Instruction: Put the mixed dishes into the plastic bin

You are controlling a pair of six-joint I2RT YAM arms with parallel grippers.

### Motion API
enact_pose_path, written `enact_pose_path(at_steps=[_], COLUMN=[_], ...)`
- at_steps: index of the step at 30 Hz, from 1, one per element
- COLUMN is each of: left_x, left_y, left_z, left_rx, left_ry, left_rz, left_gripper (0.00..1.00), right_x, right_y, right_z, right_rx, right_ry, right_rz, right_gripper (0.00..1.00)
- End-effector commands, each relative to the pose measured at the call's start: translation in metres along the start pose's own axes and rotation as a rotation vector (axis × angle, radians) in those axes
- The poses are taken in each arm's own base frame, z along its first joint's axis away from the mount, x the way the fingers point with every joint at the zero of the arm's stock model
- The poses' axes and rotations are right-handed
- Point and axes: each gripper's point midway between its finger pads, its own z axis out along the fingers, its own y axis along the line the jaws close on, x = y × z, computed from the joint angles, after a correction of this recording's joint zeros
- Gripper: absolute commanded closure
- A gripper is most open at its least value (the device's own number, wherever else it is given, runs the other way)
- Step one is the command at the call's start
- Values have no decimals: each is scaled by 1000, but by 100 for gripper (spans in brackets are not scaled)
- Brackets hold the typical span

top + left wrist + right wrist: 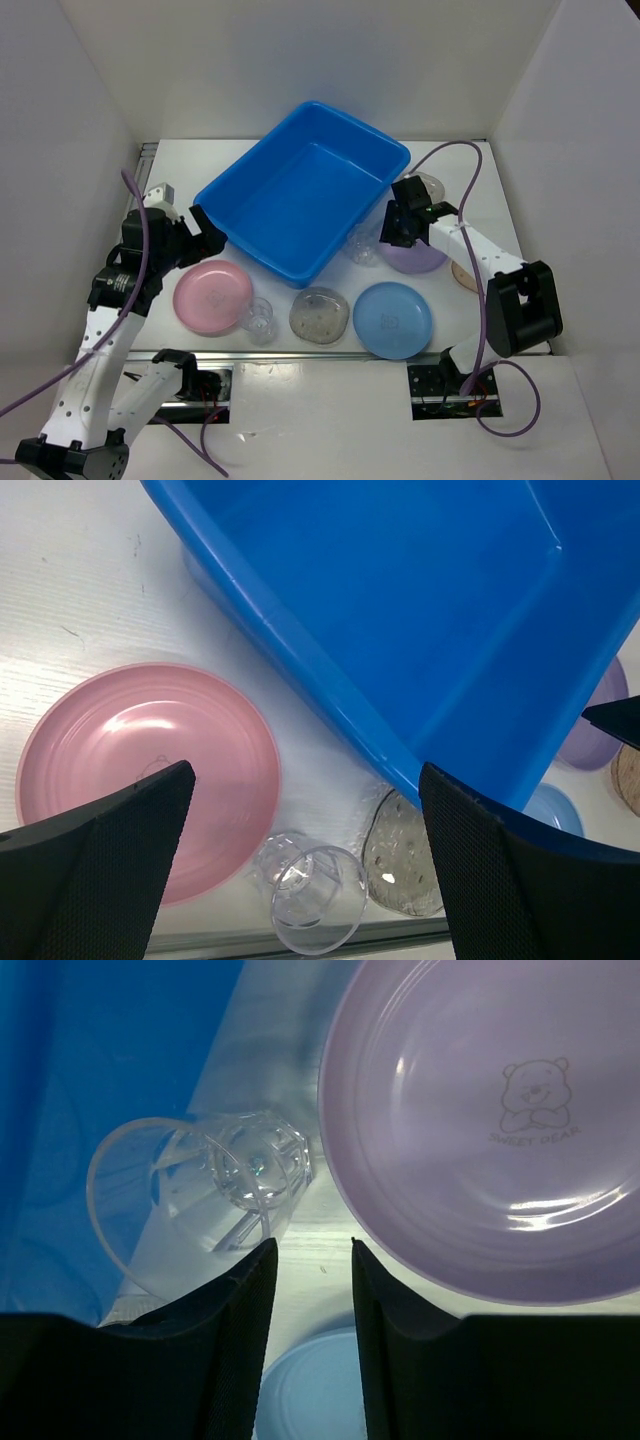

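Observation:
The blue plastic bin (305, 190) sits diagonally at the table's middle and looks empty. In front of it lie a pink plate (213, 296), a clear ribbed cup (260, 318) standing upright, a speckled plate (320, 313) and a blue plate (392, 318). A lavender plate (418, 258) and a second clear cup (362, 245) lie by the bin's right side. My left gripper (205, 228) is wide open and empty above the bin's near-left corner (400, 740) and the pink plate (150, 770). My right gripper (312, 1245) is slightly open and empty, over bare table between the cup (200, 1195) and the lavender plate (480, 1130).
Two more speckled plates lie at the right, one (430, 185) behind the right gripper and one (463, 272) beside the right arm. White walls close the table on three sides. A metal rail (300, 352) runs along the near edge.

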Motion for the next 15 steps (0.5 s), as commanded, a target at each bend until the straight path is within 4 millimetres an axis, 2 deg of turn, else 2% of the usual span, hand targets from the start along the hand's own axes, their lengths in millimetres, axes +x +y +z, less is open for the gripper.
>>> enact_pose_path(at_steps=[1, 6, 15], left_x=[-7, -6, 1], left_y=[-9, -8, -4], left_z=[-3, -1, 3], left_rx=[44, 43, 33], left_ry=[-33, -32, -14], left_rz=[-17, -17, -8], left_gripper=[0, 0, 0], right_x=[-23, -27, -13], right_y=[17, 27, 35], right_z=[-9, -11, 8], right_rx=[-68, -107, -105], right_ry=[-81, -74, -17], right_rz=[19, 18, 1], right_gripper=[58, 55, 58])
